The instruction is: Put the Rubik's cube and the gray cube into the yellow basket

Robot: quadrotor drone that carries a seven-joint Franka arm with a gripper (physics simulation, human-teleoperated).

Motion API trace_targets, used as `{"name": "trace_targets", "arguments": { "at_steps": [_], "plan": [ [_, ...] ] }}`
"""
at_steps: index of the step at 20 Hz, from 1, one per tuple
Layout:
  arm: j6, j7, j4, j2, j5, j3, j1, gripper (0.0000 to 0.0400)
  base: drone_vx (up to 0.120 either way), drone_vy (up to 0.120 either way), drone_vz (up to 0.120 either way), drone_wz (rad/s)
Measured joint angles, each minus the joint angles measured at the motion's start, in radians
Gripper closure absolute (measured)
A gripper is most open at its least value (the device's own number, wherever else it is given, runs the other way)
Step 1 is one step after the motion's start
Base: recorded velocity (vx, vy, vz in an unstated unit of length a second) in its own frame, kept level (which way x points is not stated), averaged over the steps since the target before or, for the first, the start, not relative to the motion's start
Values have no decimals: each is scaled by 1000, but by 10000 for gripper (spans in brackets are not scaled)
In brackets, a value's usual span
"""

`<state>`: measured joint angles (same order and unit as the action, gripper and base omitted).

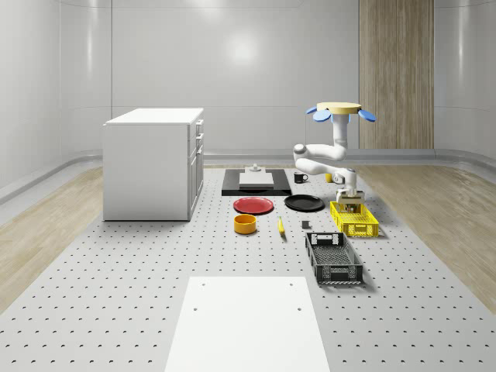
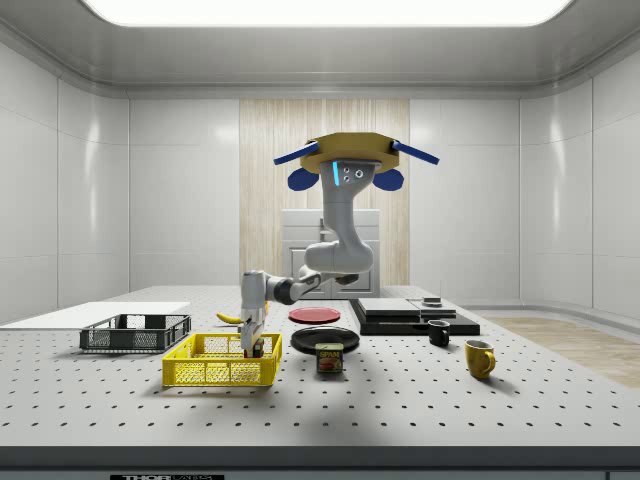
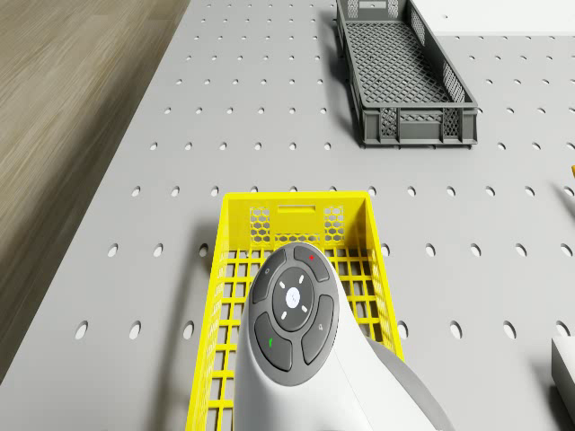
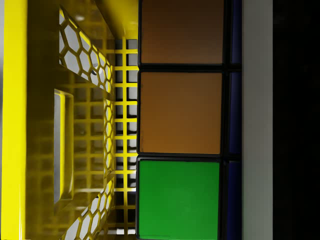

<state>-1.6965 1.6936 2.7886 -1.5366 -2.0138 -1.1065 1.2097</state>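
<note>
Rubik's cube sits clamped in the pincer, lowered inside the yellow basket, mesh floor directly beneath (orange and green stickers visible). Drone hovers above the bench.

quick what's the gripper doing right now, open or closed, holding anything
Gripper: lowered inside the yellow basket, shut on the Rubik's cube. The drone hovers over the table beside the basket.
</note>
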Motion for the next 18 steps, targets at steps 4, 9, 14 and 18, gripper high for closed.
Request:
{"name": "trace_targets", "arguments": {
  "at_steps": [4,9,14,18],
  "plan": [
    [-16,-4,-21,7,-39,42,11,80,0,0,0,0],
    [-18,-12,-32,17,-66,65,15,30,0,0,0,0],
    [5,-18,-14,21,-42,35,1,9,0,0,0,0],
    [32,-21,10,22,1,-14,-16,3,0,0,0,0]
  ]
}}
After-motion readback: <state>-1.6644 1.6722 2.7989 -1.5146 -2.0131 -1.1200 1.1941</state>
